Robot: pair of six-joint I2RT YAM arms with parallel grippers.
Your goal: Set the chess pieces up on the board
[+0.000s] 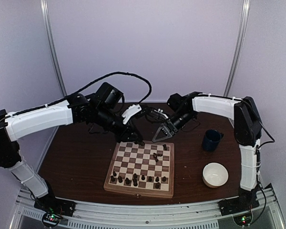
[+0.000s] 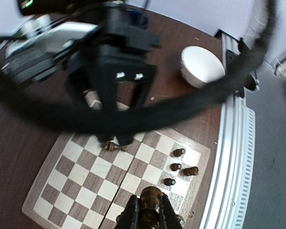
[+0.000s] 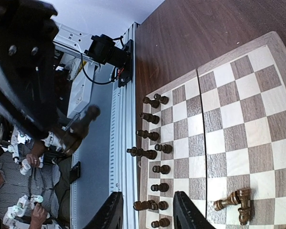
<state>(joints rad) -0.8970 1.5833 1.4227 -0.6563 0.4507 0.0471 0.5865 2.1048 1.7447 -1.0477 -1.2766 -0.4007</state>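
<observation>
The board (image 1: 133, 162) lies at mid table, its near rows lined with dark chess pieces (image 1: 143, 178). Over the board's far left corner my left gripper (image 1: 135, 138) is shut on a dark brown chess piece (image 2: 151, 196), held above the squares. To its right, my right gripper (image 1: 161, 135) hangs over the far edge, open, nothing between its fingers (image 3: 190, 210). Two toppled pieces (image 3: 236, 200) lie on the board (image 3: 238, 109) just beside it. Several standing pieces (image 3: 155, 153) fill the near rows. Another piece (image 2: 112, 146) stands upright near the board's far right corner.
A dark blue mug (image 1: 211, 140) stands right of the board, and a white bowl (image 1: 215, 174) sits nearer the front edge. A thick black cable (image 2: 133, 114) crosses the left wrist view. The metal table rail (image 3: 119, 143) runs along the near side.
</observation>
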